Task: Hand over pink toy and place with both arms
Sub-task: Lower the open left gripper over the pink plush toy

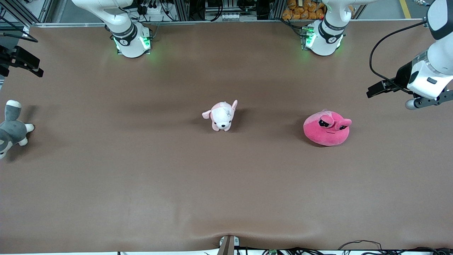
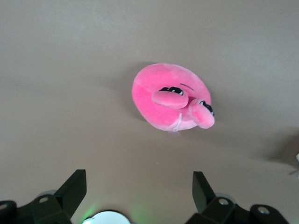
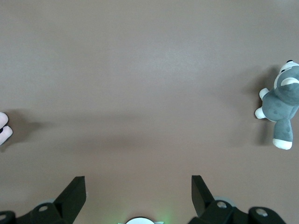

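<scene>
Front and wrist views of the rig as I saw it from my remote station. The pink toy (image 1: 327, 128) lay on the brown surface (image 1: 141, 177) toward the left arm's end, its two bulging sleepy eyes and thin mouth turned toward the front camera; nothing touched it. The left gripper (image 2: 139, 189) hung in the air over the surface at the left arm's end, near the table's edge, with its jaws released and spread wide; in the left wrist view the toy (image 2: 172, 98) showed clear of both fingers (image 2: 74, 189). In the front view I could see the lower arm, wrist and gripper of that arm (image 1: 423, 79). The right gripper (image 3: 138, 189) hung over bare surface toward the right arm's end, its jaws likewise released and holding nothing; the front view showed only black hardware at the frame edge there. A pale pink-and-white puppy plush (image 1: 222, 115) stood near the middle of the surface, well apart from the pink toy. A grey-and-white plush animal (image 1: 12, 128) lay at the right arm's end of the surface, also visible in the right wrist view (image 3: 280, 103).
</scene>
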`<state>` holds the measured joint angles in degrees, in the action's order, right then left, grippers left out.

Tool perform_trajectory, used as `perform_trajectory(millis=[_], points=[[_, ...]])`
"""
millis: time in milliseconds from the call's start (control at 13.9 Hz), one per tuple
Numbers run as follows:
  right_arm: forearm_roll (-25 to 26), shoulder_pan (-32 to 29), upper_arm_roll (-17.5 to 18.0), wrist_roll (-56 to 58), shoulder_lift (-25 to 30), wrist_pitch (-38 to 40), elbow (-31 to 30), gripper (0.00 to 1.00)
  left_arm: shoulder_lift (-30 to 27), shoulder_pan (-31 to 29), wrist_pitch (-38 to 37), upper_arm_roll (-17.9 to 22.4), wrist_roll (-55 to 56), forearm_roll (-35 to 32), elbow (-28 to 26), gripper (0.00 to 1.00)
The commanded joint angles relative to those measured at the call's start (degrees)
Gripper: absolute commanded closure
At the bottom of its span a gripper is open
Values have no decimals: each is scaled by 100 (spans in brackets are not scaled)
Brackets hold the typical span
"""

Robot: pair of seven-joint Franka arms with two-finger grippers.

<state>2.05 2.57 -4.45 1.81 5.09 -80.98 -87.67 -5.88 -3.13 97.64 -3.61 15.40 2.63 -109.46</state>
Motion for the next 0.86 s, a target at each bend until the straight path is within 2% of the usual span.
perform_trajectory(millis=[0, 360, 792], points=[[85, -72, 49, 48, 19, -41, -22, 0, -89, -91, 238, -44, 427, 238, -225, 0], [85, -81, 49, 48, 19, -41, -22, 0, 7, -65, 449, -254, 1859, 467, -348, 0], [111, -90, 49, 100, -16, -50, -13, 0, 113, -65, 852, -263, 3151, 458, -585, 0]])
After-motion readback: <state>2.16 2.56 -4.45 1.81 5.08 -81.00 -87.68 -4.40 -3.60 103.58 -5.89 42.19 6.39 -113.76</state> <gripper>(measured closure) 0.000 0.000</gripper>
